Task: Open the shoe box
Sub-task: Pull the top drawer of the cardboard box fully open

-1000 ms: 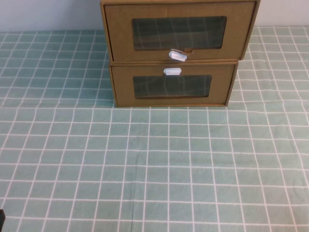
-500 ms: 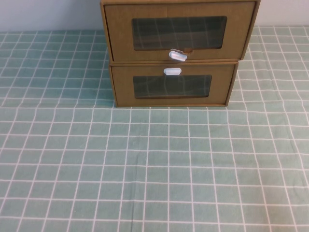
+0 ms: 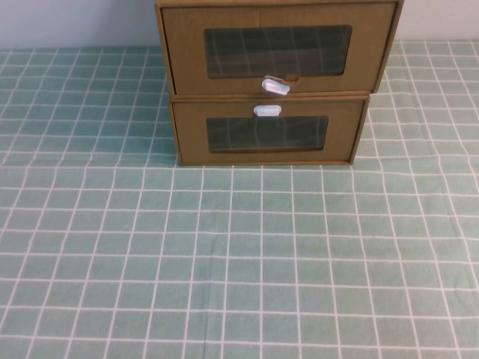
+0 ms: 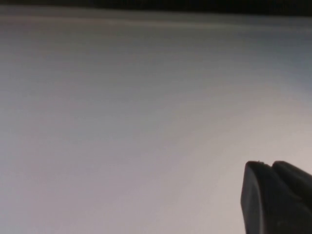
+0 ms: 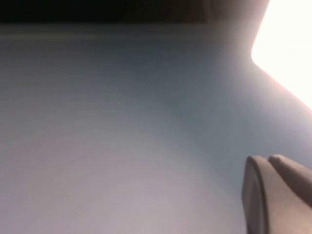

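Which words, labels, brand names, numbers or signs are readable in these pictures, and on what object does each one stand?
None can be read in any view.
Upper shoe box and lower shoe box: plain brown card, dark windows, blank white handles.
Tablecloth: only a white grid on green.
Left gripper and right gripper, outside the high view, each before a blank surface: no marking.
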`<move>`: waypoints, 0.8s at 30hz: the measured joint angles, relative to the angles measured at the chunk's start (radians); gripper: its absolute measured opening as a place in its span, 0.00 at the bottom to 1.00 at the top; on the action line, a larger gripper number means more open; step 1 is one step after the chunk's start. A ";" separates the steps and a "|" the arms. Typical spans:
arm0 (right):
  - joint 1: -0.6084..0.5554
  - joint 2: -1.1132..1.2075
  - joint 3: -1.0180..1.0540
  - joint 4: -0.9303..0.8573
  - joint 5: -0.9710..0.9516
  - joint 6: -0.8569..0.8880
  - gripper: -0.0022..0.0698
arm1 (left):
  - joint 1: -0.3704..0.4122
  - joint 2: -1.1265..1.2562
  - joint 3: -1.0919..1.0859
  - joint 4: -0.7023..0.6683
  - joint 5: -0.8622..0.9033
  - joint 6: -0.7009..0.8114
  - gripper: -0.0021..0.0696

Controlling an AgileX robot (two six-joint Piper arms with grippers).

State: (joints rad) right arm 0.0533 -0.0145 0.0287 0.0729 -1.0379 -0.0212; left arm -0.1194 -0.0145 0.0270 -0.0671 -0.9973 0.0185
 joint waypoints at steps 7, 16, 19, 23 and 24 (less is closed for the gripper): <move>0.000 0.000 -0.119 -0.037 -0.026 0.021 0.01 | 0.000 0.000 -0.171 -0.039 0.045 -0.026 0.02; 0.000 0.025 -0.593 -0.038 0.390 0.102 0.01 | 0.000 0.085 -0.648 -0.041 0.573 0.046 0.02; 0.000 0.105 -0.773 0.015 0.614 0.106 0.01 | 0.000 0.202 -0.778 -0.041 0.649 0.055 0.02; 0.000 0.271 -1.010 0.037 1.014 0.100 0.01 | 0.000 0.377 -0.948 -0.041 0.832 0.057 0.02; 0.000 0.321 -1.048 0.039 1.087 0.100 0.01 | 0.000 0.428 -0.992 -0.041 0.896 0.053 0.02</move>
State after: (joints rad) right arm 0.0533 0.3061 -1.0198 0.1122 0.0489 0.0792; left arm -0.1194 0.4130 -0.9647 -0.1081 -0.1013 0.0714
